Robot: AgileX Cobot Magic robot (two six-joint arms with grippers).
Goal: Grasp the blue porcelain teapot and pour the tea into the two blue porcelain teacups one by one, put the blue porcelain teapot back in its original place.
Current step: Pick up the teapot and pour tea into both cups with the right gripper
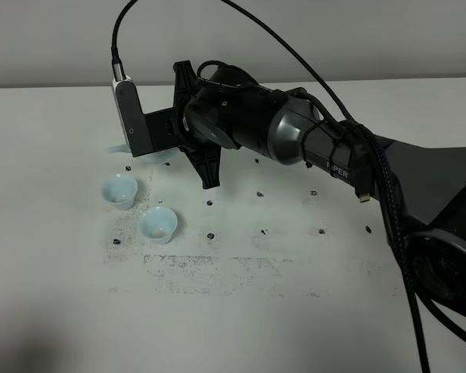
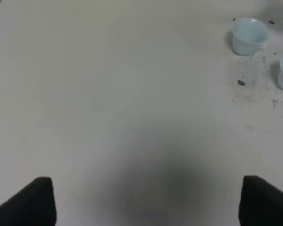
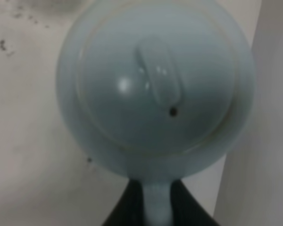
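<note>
Right gripper: we see its dark jaws clenched on the loop handle of the blue porcelain teapot, one jaw on each side.
Teapot against the jaws: only the handle sits between them. The round body lies out in front of the fingertips, lid facing the wrist camera.
Teapot's place: on the left half of the table, closer to the far edge than to the near one. From the high view it is mostly hidden under the right arm, which reaches in from the right edge.
Resting or lifted: we cannot tell whether the teapot's base touches the table.
Left gripper: jaws released, dark fingertips wide apart over bare table, with nothing between them.
First teacup: upright, between the teapot and the near edge, closer to the left edge of the two.
Second teacup: upright, just beside the first and a little nearer the near edge, not touching it.
Count of teapots: one.
Count of teacups: two, alike, both clear of either gripper.
Count on the lid: one knob and one small dark hole beside it.
Count of grippers: two, one loaded and one free.
Table surface: white, with dark specks scattered around the teacups.
</note>
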